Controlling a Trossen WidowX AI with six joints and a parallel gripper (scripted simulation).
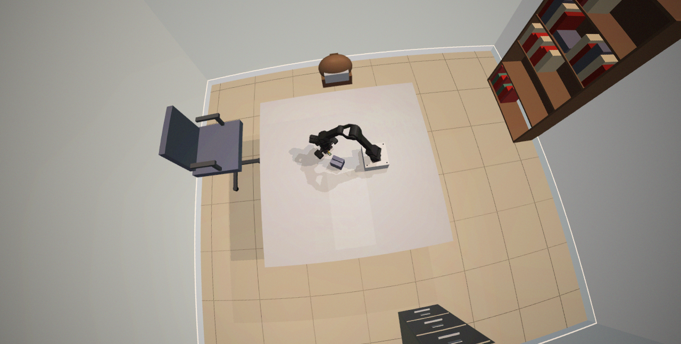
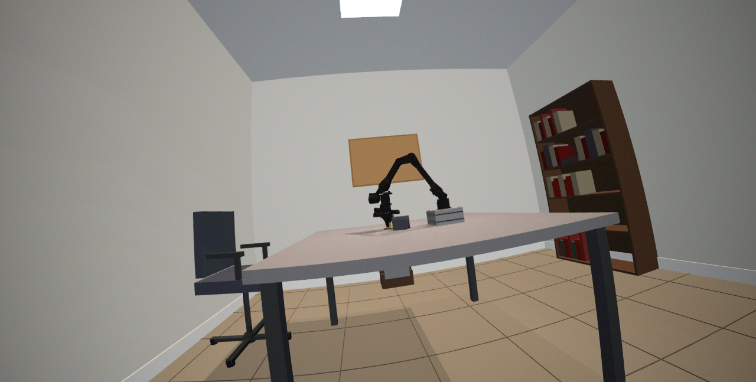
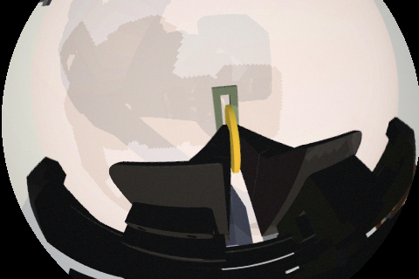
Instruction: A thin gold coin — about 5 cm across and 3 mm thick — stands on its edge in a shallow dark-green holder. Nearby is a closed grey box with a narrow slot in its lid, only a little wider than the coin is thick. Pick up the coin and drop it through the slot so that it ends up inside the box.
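I'm in an office: swivel chair (image 2: 214,245) beside the counter (image 2: 433,242), bookshelf (image 2: 626,168) and filing cabinet (image 1: 440,325) nearby.

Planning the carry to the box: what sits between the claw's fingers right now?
The gold coin, pinched edge-on above its green holder, shown in the wrist view.

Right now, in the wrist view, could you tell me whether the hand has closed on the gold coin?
Yes, the hand is shut on the gold coin, both fingers pressed against its faces above the green holder.
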